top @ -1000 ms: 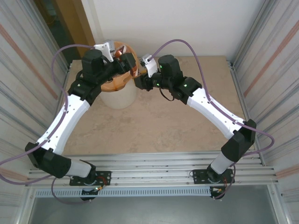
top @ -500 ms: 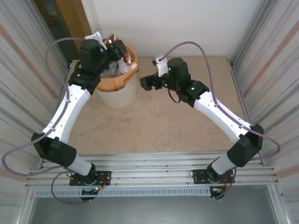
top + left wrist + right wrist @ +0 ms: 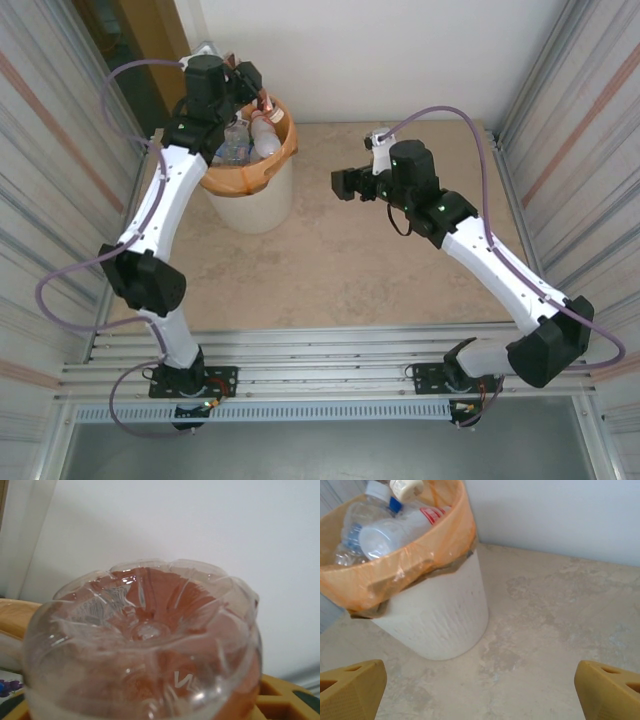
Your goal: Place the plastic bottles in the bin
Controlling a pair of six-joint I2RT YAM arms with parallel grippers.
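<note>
One copper bottle (image 3: 145, 645) in left pincer (image 3: 252, 82), over bin (image 3: 255, 205)

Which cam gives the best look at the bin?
Right wrist: the bin is unobstructed, white wall, orange liner and bottles inside all clear. Top external looks down into it, but the left arm overlaps its left rim. Left wrist has a copper-brown bottle base up close blocking the view.
</note>
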